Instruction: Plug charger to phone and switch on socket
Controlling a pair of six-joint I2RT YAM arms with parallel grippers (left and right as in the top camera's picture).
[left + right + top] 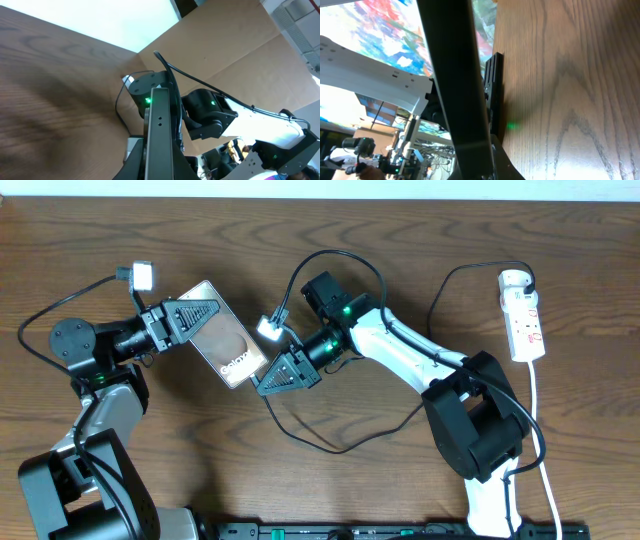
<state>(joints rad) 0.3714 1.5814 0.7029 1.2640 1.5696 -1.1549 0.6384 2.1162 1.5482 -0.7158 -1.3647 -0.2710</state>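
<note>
The phone (228,338), bronze-faced with white lettering, hangs slanted above the table between both arms. My left gripper (210,313) is shut on its upper left end. In the left wrist view the phone (160,125) runs edge-on out of the left gripper (160,171). My right gripper (262,383) is shut at the phone's lower end, where the charger (330,448) cable comes out; its plug tip is hidden. The phone's dark edge (450,65) fills the middle of the right wrist view above the right gripper (481,170). The white socket (522,315) lies at the far right.
The charger cable loops over the wood in front of the right arm (400,350). A white cord (537,420) runs from the socket towards the front edge. A black rail (400,531) lines the front. The left arm's base (80,345) stands at the left.
</note>
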